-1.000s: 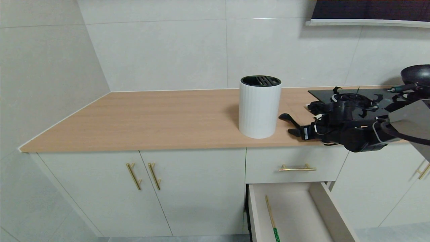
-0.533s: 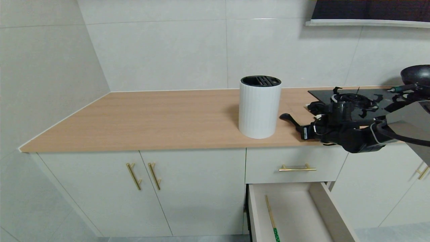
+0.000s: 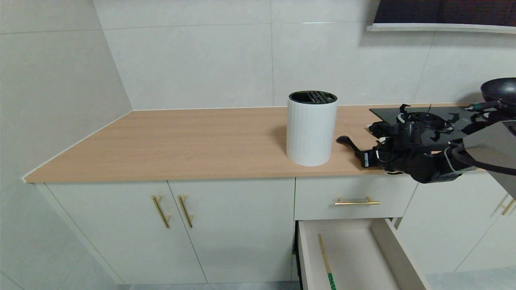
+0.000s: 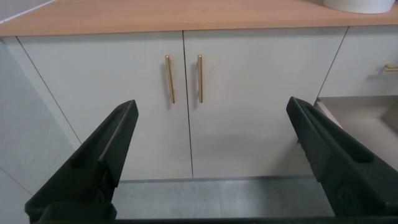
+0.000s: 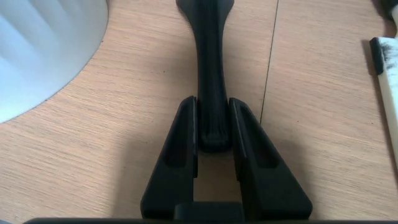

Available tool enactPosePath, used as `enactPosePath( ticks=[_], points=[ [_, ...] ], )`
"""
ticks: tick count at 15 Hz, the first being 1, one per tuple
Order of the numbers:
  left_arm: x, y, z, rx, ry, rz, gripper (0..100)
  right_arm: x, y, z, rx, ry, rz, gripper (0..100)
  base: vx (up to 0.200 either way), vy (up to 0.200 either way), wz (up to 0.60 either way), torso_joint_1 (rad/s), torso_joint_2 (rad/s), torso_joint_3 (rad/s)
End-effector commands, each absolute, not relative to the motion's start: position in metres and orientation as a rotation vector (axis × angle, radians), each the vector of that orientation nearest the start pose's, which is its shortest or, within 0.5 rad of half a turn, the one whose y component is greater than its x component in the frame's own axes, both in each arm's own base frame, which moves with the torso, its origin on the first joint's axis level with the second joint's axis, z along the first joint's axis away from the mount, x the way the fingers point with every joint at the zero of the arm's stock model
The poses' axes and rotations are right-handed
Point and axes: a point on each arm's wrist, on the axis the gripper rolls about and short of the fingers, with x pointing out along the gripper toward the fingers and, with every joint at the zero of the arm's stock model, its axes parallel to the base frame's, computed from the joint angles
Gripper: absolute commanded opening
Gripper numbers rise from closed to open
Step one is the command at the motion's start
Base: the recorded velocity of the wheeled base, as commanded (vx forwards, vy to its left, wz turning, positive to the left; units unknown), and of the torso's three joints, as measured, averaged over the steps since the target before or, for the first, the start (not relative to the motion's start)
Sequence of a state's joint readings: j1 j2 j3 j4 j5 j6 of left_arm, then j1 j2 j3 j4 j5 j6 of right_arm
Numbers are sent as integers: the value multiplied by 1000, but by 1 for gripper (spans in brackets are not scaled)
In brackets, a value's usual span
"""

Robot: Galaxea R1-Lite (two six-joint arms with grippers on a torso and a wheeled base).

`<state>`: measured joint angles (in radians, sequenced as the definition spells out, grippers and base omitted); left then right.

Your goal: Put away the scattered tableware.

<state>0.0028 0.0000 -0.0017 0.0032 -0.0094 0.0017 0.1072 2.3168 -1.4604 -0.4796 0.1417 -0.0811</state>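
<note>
A black spoon [image 3: 342,140] lies on the wooden counter [image 3: 193,141] just right of the white ribbed utensil holder [image 3: 311,129]. My right gripper [image 3: 360,155] is shut on the end of the spoon's handle [image 5: 210,68], low over the counter; in the right wrist view the right gripper [image 5: 213,115] has its fingers [image 5: 186,124] pressed on both sides of the handle. The holder's curved wall [image 5: 43,50] is close beside the spoon. My left gripper [image 4: 210,109] hangs open in front of the cabinet doors [image 4: 186,81], with nothing in it.
Below the counter a drawer [image 3: 383,245] stands pulled out, with a chopstick [image 3: 324,257] inside. A black stove [image 3: 423,117] and a wok [image 3: 500,88] are at the counter's right end. A pale stick with a dark tip [image 5: 385,93] lies beside the spoon.
The right gripper's fingers have closed on the spoon's handle, and the arm has shifted slightly. The holder and the drawer have not moved.
</note>
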Motion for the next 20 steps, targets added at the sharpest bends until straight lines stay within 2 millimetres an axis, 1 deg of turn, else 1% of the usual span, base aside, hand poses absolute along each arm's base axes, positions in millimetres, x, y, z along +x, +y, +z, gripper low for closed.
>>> enactPosePath(
  ticks=[1, 2, 4, 5, 7, 10, 11, 14, 15, 16, 17, 18, 20],
  points=[
    [-23, 0, 76, 2, 2, -6, 100, 462, 53, 119, -64, 333, 239, 0, 0, 0, 0, 0, 0, 0],
    [-23, 0, 76, 2, 2, -6, 100, 452, 53, 137, -33, 316, 213, 0, 0, 0, 0, 0, 0, 0],
    [-23, 0, 76, 2, 3, -6, 100, 424, 50, 168, 15, 309, 203, 0, 0, 0, 0, 0, 0, 0],
    [-23, 0, 76, 2, 3, -6, 100, 418, 50, 173, 24, 307, 201, 0, 0, 0, 0, 0, 0, 0],
    [-23, 0, 76, 2, 3, -6, 100, 380, 44, 187, 67, 325, 186, 0, 0, 0, 0, 0, 0, 0],
    [-23, 0, 76, 2, 2, -6, 100, 334, 38, 193, 91, 376, 177, 0, 0, 0, 0, 0, 0, 0],
    [-23, 0, 76, 2, 2, -6, 100, 322, 36, 195, 91, 390, 177, 0, 0, 0, 0, 0, 0, 0],
    [-23, 0, 76, 2, 3, -6, 100, 264, 31, 207, 94, 509, 189, 0, 0, 0, 0, 0, 0, 0],
    [-23, 0, 76, 2, 3, -6, 100, 252, 30, 209, 100, 537, 217, 0, 0, 0, 0, 0, 0, 0],
    [-23, 0, 76, 2, 3, -6, 100, 243, 29, 209, 105, 545, 244, 0, 0, 0, 0, 0, 0, 0],
    [-23, 0, 76, 2, 3, -6, 100, 234, 28, 206, 111, 557, 252, 0, 0, 0, 0, 0, 0, 0],
    [-23, 0, 76, 2, 2, -6, 100, 231, 28, 195, 110, 592, 261, 0, 0, 0, 0, 0, 0, 0],
    [-23, 0, 76, 2, 2, -6, 100, 231, 28, 187, 81, 617, 270, 0, 0, 0, 0, 0, 0, 0]
  ],
)
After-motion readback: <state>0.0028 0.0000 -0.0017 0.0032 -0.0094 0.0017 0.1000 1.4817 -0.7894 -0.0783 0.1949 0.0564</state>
